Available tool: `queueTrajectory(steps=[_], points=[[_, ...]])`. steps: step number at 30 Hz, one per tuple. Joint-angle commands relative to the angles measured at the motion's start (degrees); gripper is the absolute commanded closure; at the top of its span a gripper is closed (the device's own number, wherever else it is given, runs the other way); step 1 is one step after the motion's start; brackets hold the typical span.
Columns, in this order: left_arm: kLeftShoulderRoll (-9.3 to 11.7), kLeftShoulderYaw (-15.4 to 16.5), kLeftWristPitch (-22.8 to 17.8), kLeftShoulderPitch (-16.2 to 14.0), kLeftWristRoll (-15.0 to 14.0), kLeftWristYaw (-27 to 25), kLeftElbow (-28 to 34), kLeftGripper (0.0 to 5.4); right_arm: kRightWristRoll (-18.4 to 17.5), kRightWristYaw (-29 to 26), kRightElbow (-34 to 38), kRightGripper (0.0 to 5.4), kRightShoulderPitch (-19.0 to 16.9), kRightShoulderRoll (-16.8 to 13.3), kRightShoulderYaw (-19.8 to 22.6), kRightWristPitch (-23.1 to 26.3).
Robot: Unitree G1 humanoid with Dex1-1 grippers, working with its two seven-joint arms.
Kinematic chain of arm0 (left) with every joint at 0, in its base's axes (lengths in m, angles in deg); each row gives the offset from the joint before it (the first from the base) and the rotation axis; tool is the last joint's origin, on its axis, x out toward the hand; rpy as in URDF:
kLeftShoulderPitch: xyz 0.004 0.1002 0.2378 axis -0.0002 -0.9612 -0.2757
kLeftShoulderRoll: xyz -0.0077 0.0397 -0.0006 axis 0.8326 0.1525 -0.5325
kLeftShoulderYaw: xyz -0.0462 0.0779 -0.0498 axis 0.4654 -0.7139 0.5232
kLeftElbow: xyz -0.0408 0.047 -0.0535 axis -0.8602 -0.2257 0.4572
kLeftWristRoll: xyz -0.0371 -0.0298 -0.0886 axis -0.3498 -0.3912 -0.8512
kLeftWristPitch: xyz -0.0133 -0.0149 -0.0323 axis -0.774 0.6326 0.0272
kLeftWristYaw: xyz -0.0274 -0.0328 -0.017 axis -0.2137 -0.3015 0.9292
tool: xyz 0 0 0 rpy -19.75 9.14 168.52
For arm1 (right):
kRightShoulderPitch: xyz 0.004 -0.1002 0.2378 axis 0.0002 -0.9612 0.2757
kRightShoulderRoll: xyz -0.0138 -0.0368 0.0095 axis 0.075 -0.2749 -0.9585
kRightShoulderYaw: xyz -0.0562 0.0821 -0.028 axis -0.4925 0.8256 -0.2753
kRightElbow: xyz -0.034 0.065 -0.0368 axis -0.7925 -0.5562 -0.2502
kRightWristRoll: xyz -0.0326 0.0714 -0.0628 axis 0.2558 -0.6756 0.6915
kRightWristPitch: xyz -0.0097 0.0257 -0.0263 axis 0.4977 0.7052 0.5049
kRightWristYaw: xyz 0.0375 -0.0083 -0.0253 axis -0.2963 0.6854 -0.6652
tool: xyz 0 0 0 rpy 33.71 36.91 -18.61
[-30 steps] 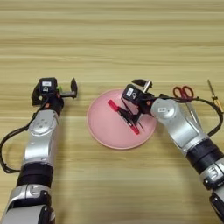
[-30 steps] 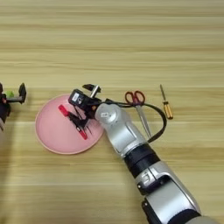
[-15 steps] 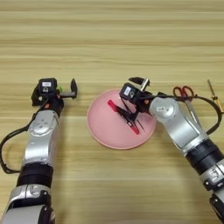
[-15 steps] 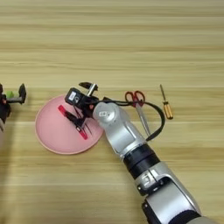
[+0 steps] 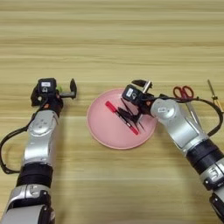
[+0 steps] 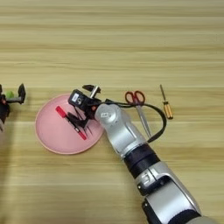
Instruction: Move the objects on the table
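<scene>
Scissors and screwdriver on table beyond plate (image 5: 98, 131) rim.

You will find no legible text, label, brand, number or sign in either view. The small pale patches on the black housings of the left gripper (image 5: 56, 89), left of centre, and the right gripper (image 5: 129, 114), at centre, cannot be read.
</scene>
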Motion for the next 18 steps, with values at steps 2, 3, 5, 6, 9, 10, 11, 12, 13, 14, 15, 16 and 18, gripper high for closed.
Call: queueTrajectory(steps=[2,3,5,6,9,10,11,12,13,14,15,16,18], points=[[0.4,0.0,-0.4,0.1,-0.2,-0.2,-0.5,0.02,-0.6,-0.4,0.6,0.00,0.4,-0.2,0.5,0.3],[0.3,0.0,-0.4,0.2,-0.1,-0.2,-0.5,0.02,-0.8,-0.4,1.1,0.00,0.3,-0.1,0.6,0.3],[0.3,-0.1,-0.4,0.2,-0.1,-0.2,-0.6,0.02,-1.1,-0.5,2.1,0.00,0.1,-0.1,0.8,0.4],[0.3,-0.1,-0.4,0.2,-0.1,-0.2,-0.6,0.02,-1.3,-0.5,2.6,0.00,0.1,-0.1,1.0,0.5],[0.2,-0.1,-0.3,0.3,-0.1,-0.2,-0.7,0.02,-2.1,-0.3,4.0,0.00,0.0,0.0,1.6,0.5],[0.2,-0.2,-0.3,0.3,-0.1,-0.2,-0.8,0.02,-2.3,-0.3,4.4,0.00,0.0,-0.1,1.7,0.7],[0.2,-0.2,-0.3,0.3,0.0,-0.2,-0.8,0.02,-2.4,-0.3,4.8,0.00,-0.1,-0.1,1.8,0.8],[0.2,-0.2,-0.3,0.3,0.0,-0.2,-0.8,0.02,-2.6,-0.3,5.4,0.00,-0.2,-0.1,1.9,0.9],[0.2,-0.2,-0.3,0.3,0.0,-0.2,-0.8,0.02,-2.7,-0.4,5.9,0.00,-0.4,-0.1,1.9,1.1],[0.2,-0.2,-0.3,0.3,0.0,-0.2,-0.8,0.02,-3.1,-0.5,7.0,0.00,-0.8,0.0,2.1,1.4],[0.2,-0.2,-0.3,0.3,0.0,-0.1,-0.8,0.02,-3.4,-0.6,8.1,0.00,-1.3,0.1,2.2,1.8],[0.1,-0.2,-0.2,0.3,0.0,-0.1,-0.8,0.02,-3.8,-0.8,9.3,0.00,-1.8,0.2,2.4,2.2],[0.1,-0.3,-0.2,0.3,0.0,0.0,-0.8,0.02,-5.4,-2.2,11.7,0.00,-3.2,0.5,2.4,4.1]])
